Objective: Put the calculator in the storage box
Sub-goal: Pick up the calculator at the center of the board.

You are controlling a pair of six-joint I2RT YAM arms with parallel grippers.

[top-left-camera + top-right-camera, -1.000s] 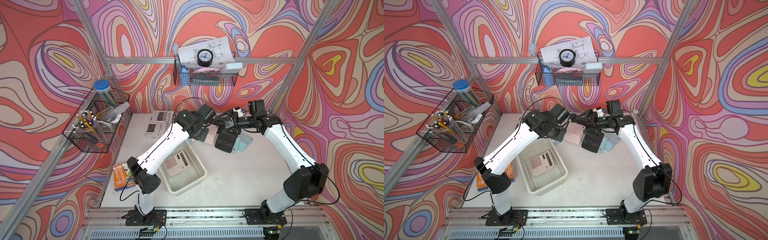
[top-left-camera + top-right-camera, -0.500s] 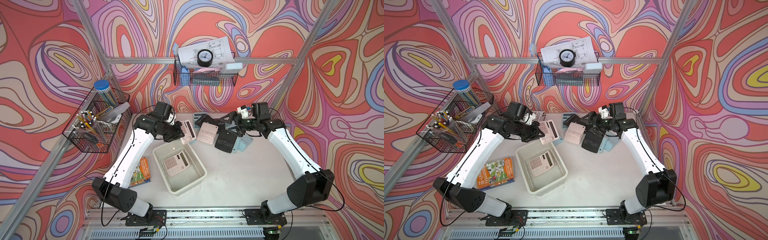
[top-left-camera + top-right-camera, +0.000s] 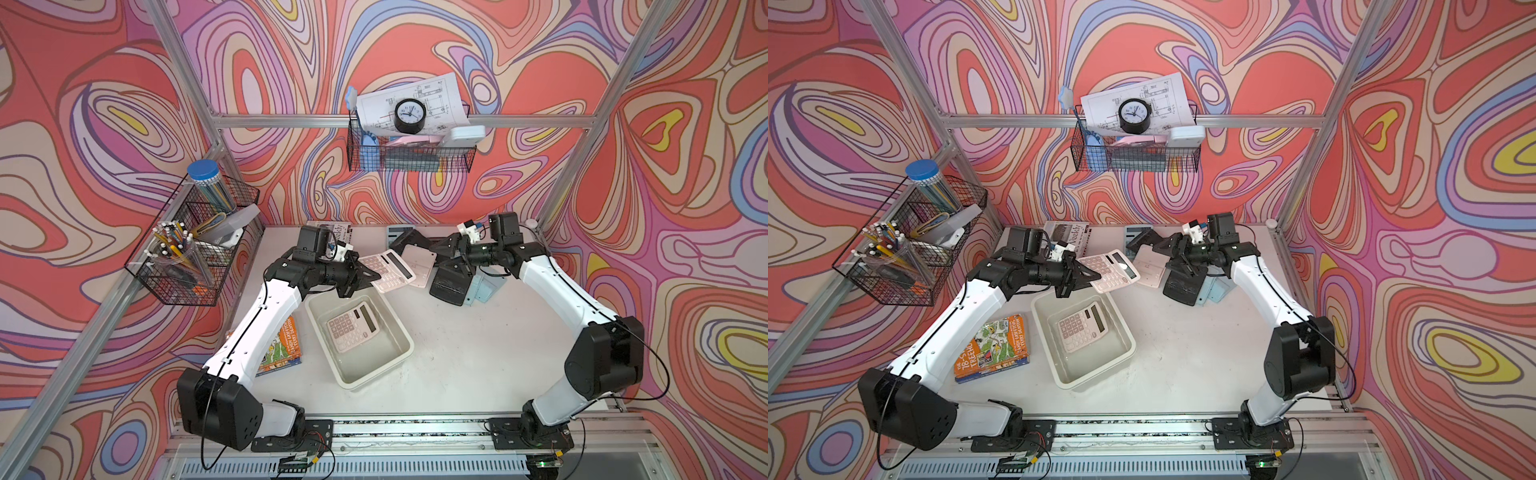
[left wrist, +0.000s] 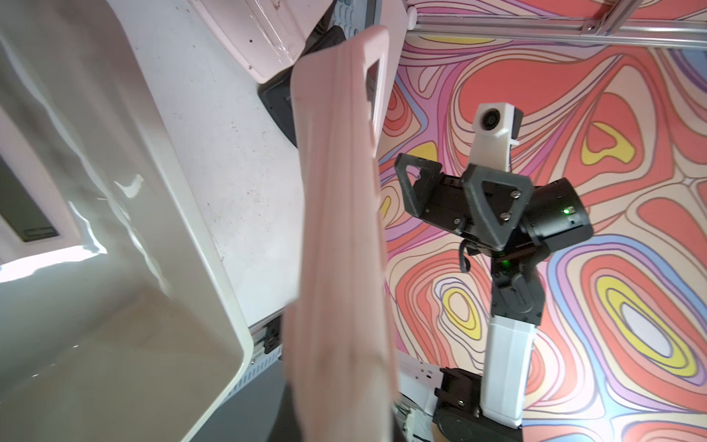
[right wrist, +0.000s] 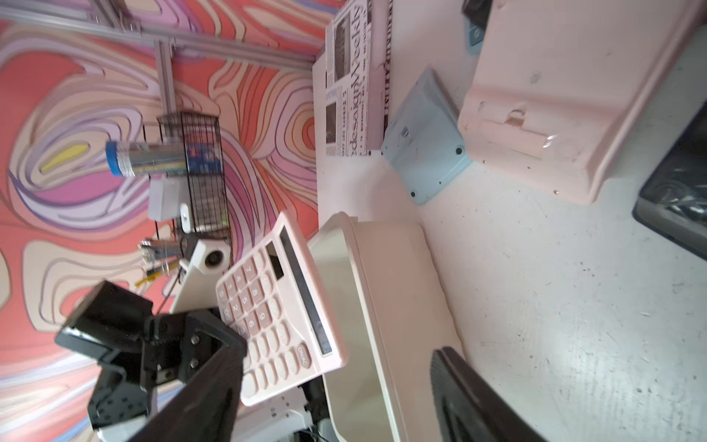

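My left gripper is shut on the near end of a pink calculator, holding it in the air by the far rim of the cream storage box. Another pink calculator lies face up inside the box. In the left wrist view the held calculator shows edge-on beside the box and hides my own jaws. My right gripper hovers open over the far calculators, nothing between its fingers.
A face-down pink calculator, a black one, a pale blue one and a grey-blue one lie at the back. A magazine is at the far left, a book left of the box. Wire baskets hang on the walls.
My left arm has carried the pink calculator from beside the right gripper leftward to the box's far rim. The right gripper has drawn back a little and its jaws have narrowed.
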